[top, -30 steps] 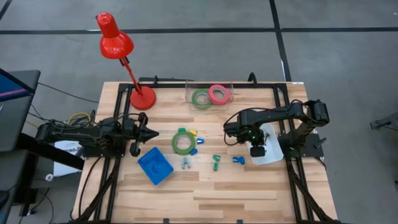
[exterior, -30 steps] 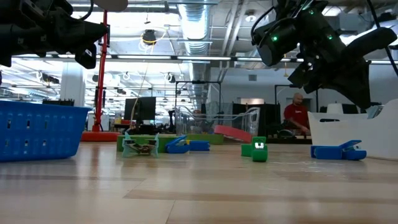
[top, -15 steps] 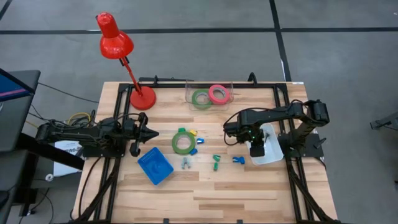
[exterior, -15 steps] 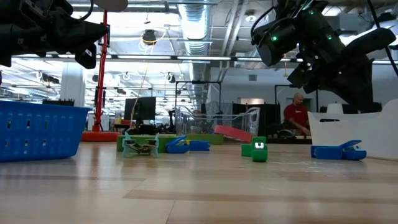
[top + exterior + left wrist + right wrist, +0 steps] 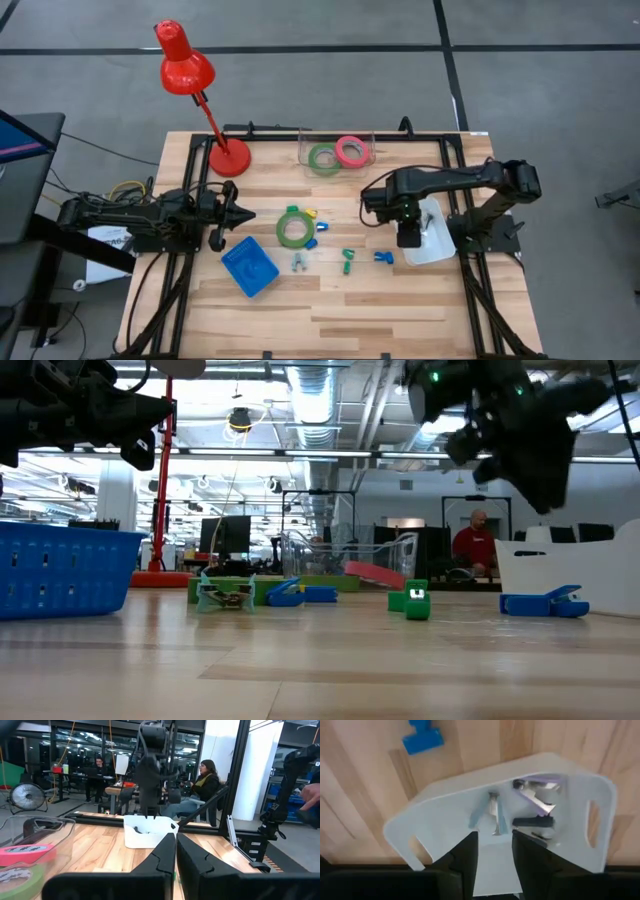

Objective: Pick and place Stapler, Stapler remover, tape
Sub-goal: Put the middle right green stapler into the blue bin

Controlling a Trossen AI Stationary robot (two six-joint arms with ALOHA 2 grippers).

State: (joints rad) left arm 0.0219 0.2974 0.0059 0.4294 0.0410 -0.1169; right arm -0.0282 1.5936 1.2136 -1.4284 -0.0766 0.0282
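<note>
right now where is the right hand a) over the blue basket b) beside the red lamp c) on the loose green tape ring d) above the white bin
d: the right hand hangs over the white bin, looking down at small pieces lying in it.

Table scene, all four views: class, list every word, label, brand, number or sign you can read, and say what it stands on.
No readable text shows in any view.
Flat green tape ring, blue plastic basket, white plastic bin: no print visible.
Red desk lamp: no marking visible.
Background room in the low view and left wrist view: any signs or screens are too small or blurred to read.
</note>
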